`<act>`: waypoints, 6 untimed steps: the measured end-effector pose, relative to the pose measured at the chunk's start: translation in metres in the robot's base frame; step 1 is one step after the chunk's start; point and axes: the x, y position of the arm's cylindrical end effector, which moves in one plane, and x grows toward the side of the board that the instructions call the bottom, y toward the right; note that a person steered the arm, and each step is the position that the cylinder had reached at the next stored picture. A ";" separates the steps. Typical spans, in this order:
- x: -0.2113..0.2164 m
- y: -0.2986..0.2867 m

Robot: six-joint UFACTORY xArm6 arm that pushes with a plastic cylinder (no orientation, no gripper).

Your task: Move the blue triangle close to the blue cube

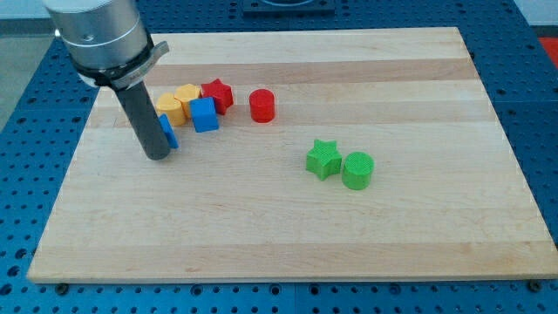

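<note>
The blue triangle (168, 131) lies at the view's upper left, mostly hidden behind my rod. My tip (157, 157) rests on the board just left of and below it, touching or nearly touching it. The blue cube (204, 114) sits a short way to the upper right of the triangle, with a small gap between them.
A yellow block (170, 108) and an orange-yellow block (187, 95) sit beside the blue cube, with a red star (217, 94) behind it. A red cylinder (262, 105) stands further right. A green star (323, 159) and green cylinder (357, 170) sit mid-board. The wooden board (279, 235) ends near the left.
</note>
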 end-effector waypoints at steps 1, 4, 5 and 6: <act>-0.011 0.010; 0.000 0.028; 0.030 -0.014; 0.003 -0.029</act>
